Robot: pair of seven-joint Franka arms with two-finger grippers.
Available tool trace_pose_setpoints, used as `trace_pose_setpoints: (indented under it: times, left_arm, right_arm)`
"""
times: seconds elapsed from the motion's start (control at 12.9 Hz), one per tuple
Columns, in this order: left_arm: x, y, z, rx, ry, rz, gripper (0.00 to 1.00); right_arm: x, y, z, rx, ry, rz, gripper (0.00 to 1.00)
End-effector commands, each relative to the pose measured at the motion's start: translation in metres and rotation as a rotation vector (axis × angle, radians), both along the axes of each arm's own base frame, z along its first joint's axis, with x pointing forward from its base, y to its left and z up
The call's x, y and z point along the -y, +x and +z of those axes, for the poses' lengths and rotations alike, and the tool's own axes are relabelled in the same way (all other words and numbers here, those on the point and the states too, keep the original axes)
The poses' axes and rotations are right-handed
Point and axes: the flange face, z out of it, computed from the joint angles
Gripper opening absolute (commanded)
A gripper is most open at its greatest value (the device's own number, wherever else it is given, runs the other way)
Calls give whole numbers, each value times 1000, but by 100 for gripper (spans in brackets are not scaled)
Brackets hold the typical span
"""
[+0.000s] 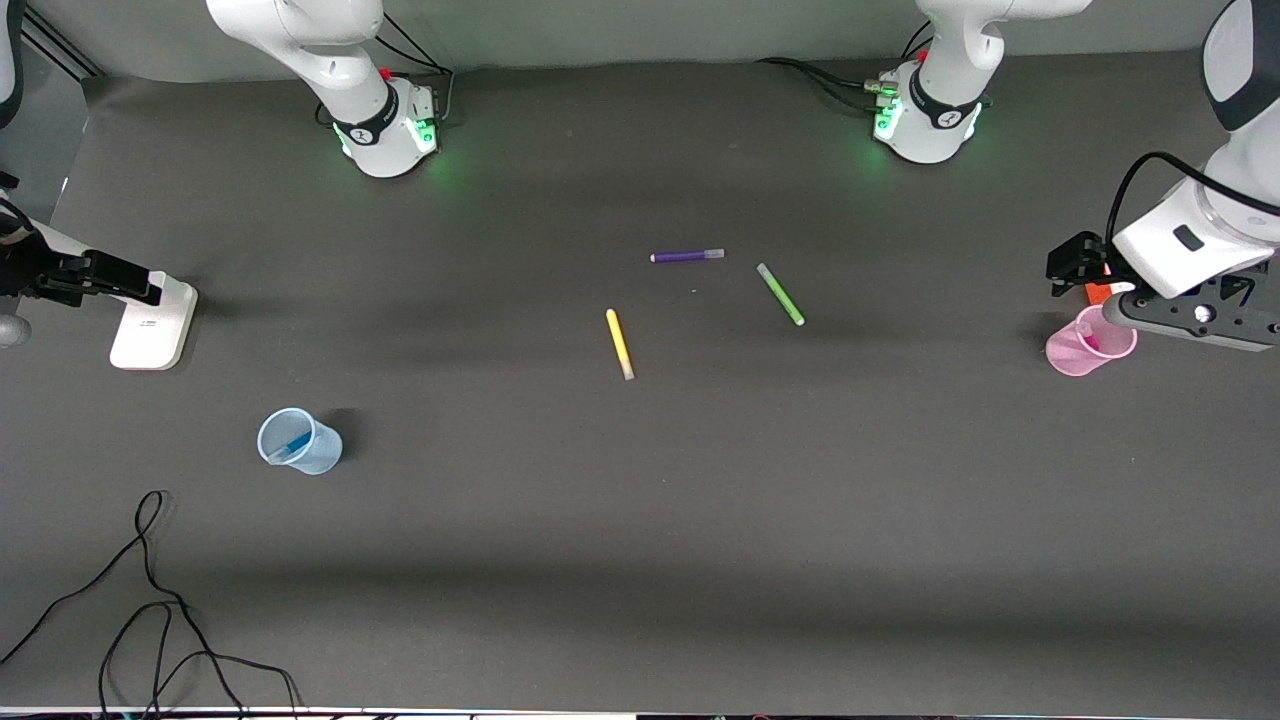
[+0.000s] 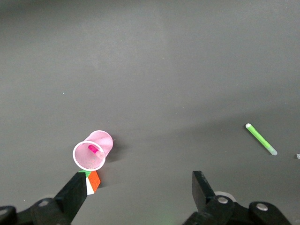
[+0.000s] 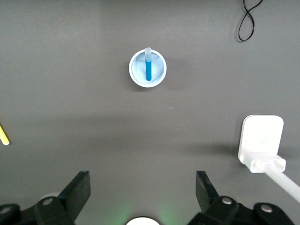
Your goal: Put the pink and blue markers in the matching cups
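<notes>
The pale blue cup (image 1: 300,442) stands toward the right arm's end of the table with the blue marker (image 1: 293,445) leaning inside it. It also shows in the right wrist view (image 3: 147,68). The pink cup (image 1: 1090,345) stands at the left arm's end with the pink marker (image 2: 95,150) inside it. My left gripper (image 2: 139,179) is open and empty above the table beside the pink cup (image 2: 93,151). It shows in the front view (image 1: 1160,312). My right gripper (image 3: 142,177) is open and empty, high over bare table; it shows at the left edge of the front view.
A yellow marker (image 1: 620,343), a green marker (image 1: 780,293) and a purple marker (image 1: 687,256) lie mid-table. A small coloured cube (image 2: 93,182) sits by the pink cup. A white base (image 1: 152,322) stands near the blue cup. A black cable (image 1: 150,600) lies nearer the front camera.
</notes>
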Motion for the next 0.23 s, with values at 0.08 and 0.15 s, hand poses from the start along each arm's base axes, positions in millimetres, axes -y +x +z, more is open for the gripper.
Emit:
trace_pose_setpoints:
  times: [0.08, 0.15]
  left_arm:
    - [0, 0, 6, -4, -4, -1, 100]
    - [-1, 0, 5, -7, -5, 1, 100]
  right_arm:
    - [-3, -4, 4, 16, -23, 46, 100]
    - [-3, -4, 4, 16, -23, 45, 100]
